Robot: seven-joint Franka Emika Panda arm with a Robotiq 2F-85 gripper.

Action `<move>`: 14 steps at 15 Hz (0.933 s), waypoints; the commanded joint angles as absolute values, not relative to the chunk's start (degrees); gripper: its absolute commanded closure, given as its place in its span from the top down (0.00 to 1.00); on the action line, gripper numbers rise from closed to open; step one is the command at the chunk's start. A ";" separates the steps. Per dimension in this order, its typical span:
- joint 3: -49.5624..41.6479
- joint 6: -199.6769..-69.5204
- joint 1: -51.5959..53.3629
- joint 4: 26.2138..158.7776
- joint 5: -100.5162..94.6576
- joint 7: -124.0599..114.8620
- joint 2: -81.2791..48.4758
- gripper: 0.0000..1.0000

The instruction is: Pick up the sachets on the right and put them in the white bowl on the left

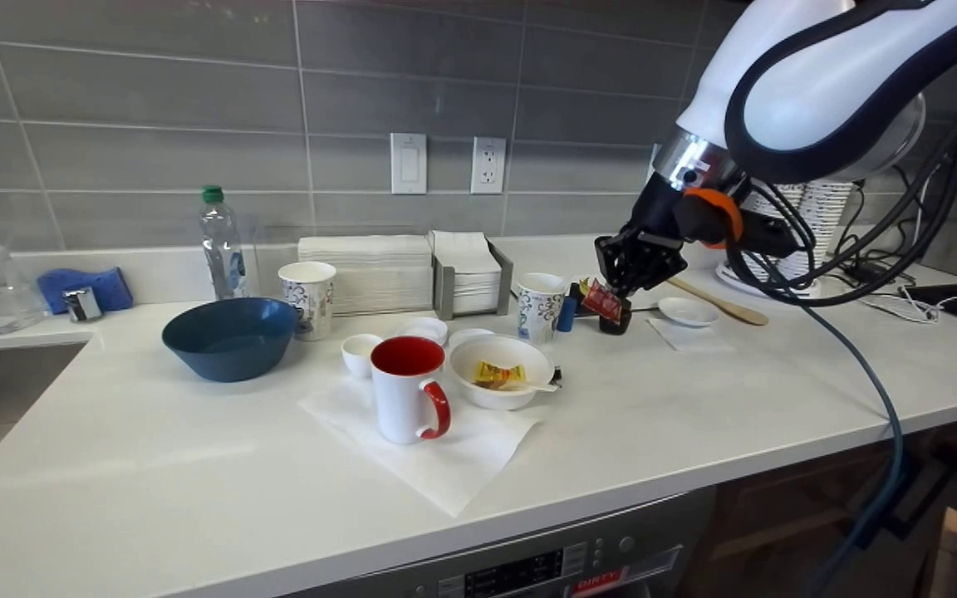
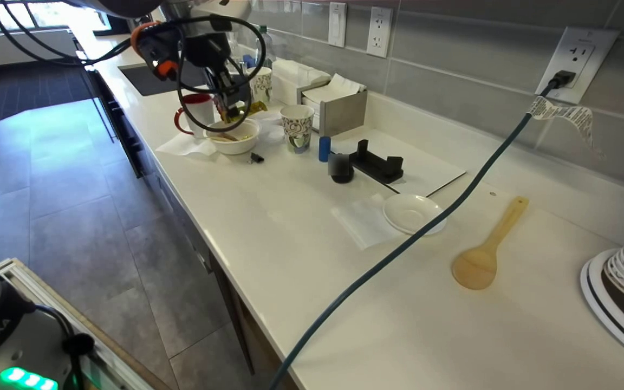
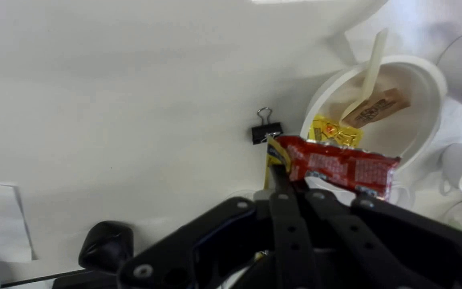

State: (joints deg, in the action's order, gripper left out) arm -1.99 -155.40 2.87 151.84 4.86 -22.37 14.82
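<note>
Plainly, a red sachet (image 3: 341, 162) and a yellow sachet (image 3: 273, 156) were caught at the tip of the tool (image 3: 293, 176), whose fingers (image 3: 285, 208) were closed on the packets. The red one stuck out sideways from the grip; of the yellow, only a part with a dark stripe showed beside the fingertips in the wrist view. Tool and packets were raised above the table (image 1: 653, 423). The white bowl (image 1: 491, 399) stood near them, and in the wrist view the red sachet overlapped its rim, though whether it was actually over the bowl I could not tell. Inside lay another yellow packet (image 3: 333, 130), a brown packet (image 3: 377, 108) and a pale utensil (image 3: 372, 72), its handle leaning over the rim. A black binder clip (image 3: 266, 132) rested just beside the bowl. Close by on the opposite side, a white mug (image 1: 399, 407) with a red handle stood upright on a napkin (image 1: 462, 473). Near it was a small white cup (image 1: 358, 355); a blue bowl (image 1: 229, 361) sat farther out, and in an exterior view a wooden spoon (image 2: 476, 268) lay near a saucer (image 2: 407, 210).
</note>
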 commanded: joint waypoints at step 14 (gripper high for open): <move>1.50 -157.93 8.55 139.60 21.44 -9.44 2.67 0.01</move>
State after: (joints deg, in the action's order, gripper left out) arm 0.89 -157.00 8.78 144.15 18.27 -12.21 8.04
